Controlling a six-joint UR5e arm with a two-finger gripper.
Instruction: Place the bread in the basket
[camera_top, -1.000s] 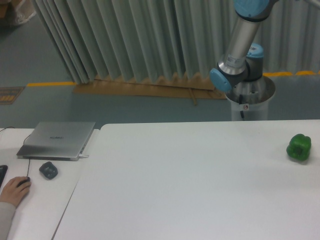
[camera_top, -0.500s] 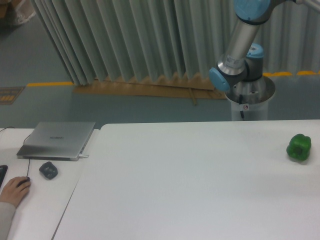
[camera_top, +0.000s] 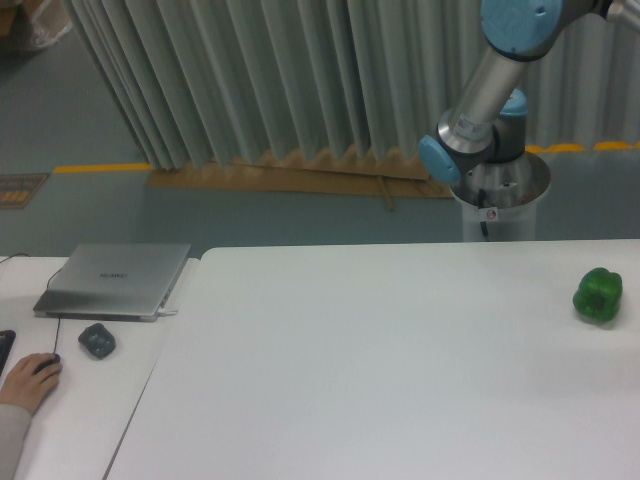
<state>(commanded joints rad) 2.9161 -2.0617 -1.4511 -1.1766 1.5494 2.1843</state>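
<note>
With my fingers out of view, their state unknowable, and no bread or basket visible, I must first find the bread.

The silver tubular robot arm has light-blue joint caps and rises from a grey cylindrical pedestal.

The table is plain white. A pepper on it is shiny deep green. The robot arm is silver-grey metal with light blue caps at its joints. A closed laptop is silver, and a small lump in front of it looks dark grey, perhaps bluish. The curtain behind is pale grey-green with vertical pleats. A yellow stripe crosses the grey-green floor.
</note>
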